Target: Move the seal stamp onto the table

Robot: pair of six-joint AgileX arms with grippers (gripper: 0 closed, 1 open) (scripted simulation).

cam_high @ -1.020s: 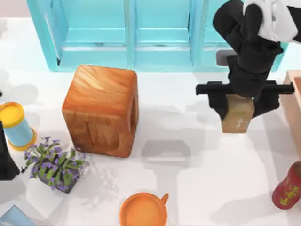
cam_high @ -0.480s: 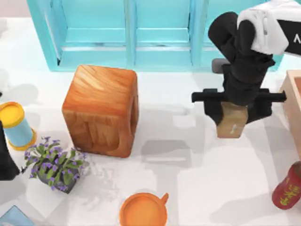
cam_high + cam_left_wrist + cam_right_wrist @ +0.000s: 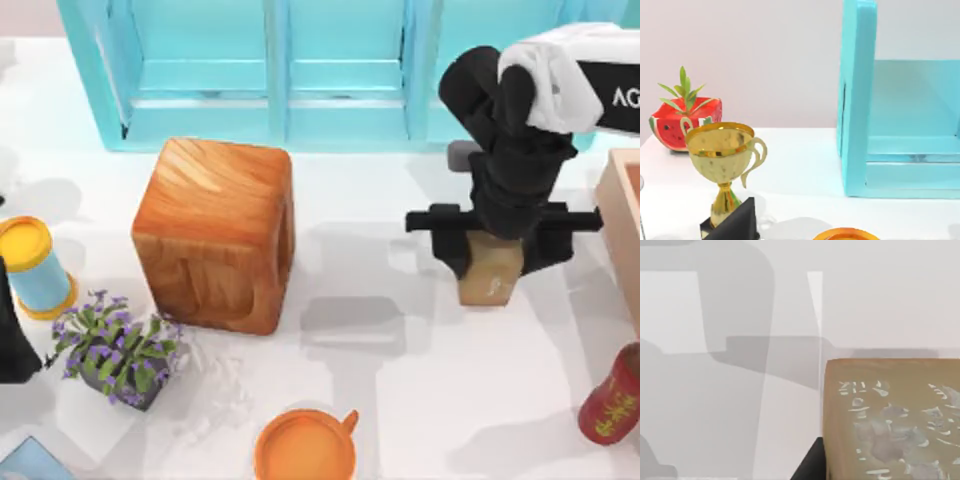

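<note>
The right gripper (image 3: 490,262) gripped the seal stamp (image 3: 491,276) between its fingers; beneath it lay bare table (image 3: 400,390), so a straight, gentle descent before releasing seemed best.

An open stretch of the counter (image 3: 400,390) is seen between the wooden cube (image 3: 215,232) at the left and the right gripper (image 3: 502,262), which is closed around the seal stamp (image 3: 490,282). The back is blocked by the turquoise shelf cabinet (image 3: 300,70). Passage toward the right edge is narrowed by a wooden box (image 3: 620,220) and a red bottle (image 3: 612,400). The near edge is partly taken by an orange cup (image 3: 305,448) and a potted plant (image 3: 118,345).
</note>
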